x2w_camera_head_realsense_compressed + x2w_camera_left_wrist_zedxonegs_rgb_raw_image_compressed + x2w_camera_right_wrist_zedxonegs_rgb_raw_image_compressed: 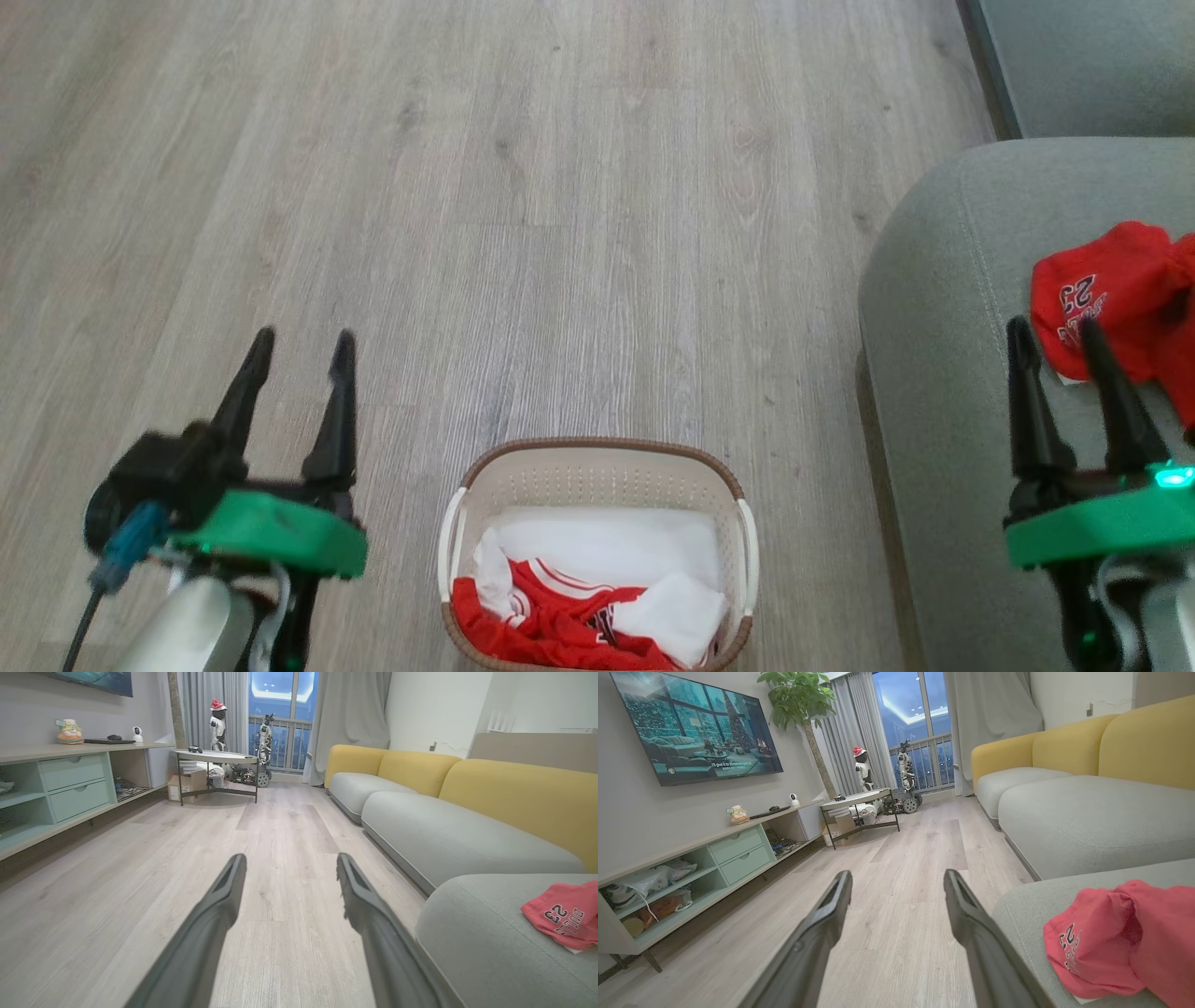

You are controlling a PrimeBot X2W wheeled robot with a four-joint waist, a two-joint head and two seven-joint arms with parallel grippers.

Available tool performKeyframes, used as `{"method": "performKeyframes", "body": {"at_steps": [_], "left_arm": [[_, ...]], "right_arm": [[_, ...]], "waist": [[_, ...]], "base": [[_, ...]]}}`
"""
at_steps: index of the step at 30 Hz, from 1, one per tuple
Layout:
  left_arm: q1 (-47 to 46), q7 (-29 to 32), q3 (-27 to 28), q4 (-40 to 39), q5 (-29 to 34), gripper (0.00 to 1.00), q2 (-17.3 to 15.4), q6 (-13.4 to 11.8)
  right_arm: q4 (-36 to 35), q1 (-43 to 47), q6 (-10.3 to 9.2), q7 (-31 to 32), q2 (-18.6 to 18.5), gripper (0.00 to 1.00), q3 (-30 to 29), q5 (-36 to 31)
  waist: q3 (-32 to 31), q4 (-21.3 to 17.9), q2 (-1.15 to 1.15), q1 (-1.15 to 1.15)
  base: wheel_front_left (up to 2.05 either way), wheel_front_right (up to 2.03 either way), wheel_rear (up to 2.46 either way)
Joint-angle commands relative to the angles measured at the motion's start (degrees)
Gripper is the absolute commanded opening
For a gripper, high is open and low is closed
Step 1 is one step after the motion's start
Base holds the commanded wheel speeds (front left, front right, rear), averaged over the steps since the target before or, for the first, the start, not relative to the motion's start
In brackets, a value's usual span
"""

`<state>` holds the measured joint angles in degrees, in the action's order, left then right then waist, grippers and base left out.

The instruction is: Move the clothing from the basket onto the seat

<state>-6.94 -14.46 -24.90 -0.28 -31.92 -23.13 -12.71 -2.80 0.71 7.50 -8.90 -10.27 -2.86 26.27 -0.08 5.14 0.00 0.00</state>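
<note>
Got left tool (305, 334) wide over bare floor (560, 187), right tool (1053, 324) wide over the seat (943, 280) edge beside red clothing (1120, 271), both empty; basket (597, 443) between.

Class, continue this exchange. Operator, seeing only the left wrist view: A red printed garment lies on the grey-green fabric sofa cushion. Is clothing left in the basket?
Observer: Yes: red and white jerseys lie in the oval cream-white perforated plastic basket, on the pale wooden floor.
Operator: Is the right gripper holding anything?
Observer: No. Its jaws stand open and empty.
Operator: Where is the basket from my left gripper?
Observer: To its right, in the head view.
</note>
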Motion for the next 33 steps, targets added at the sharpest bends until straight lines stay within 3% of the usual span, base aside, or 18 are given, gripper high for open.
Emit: {"method": "performKeyframes", "body": {"at_steps": [1, 8, 21, 33], "left_arm": [[-0.9, -0.5, 4.1, -2.4, 1.4, 1.0, -0.7, -0.4], [4.6, -0.5, 8.7, -3.3, 5.7, 1.0, 0.9, 0.2], [7.7, -0.5, 13.7, -1.8, 10.0, 1.0, 4.9, 5.7], [7.8, -0.5, 15.7, -0.4, 11.9, 1.0, 7.5, 8.7]], "right_arm": [[-2.2, -0.3, -0.01, -1.1, 0.0, 1.0, 1.5, -0.2], [-1.6, 2.3, -0.01, -3.7, 1.4, 1.0, 2.7, -1.4], [1.4, 2.4, -0.01, -5.0, 1.9, 1.0, 4.4, -2.0], [2.0, 1.9, -0.01, -5.1, 2.0, 1.0, 5.2, -1.2]], "waist": [[-0.2, -0.1, 0.0, 0.0], [-0.6, -0.6, 0.0, 0.0], [-0.4, -1.3, 0.0, 0.0], [-0.2, -1.9, 0.0, 0.0]], "base": [[0.0, 0.0, 0.0], [0.0, 0.0, 0.0], [0.0, 0.0, 0.0], [0.0, 0.0, 0.0]]}}
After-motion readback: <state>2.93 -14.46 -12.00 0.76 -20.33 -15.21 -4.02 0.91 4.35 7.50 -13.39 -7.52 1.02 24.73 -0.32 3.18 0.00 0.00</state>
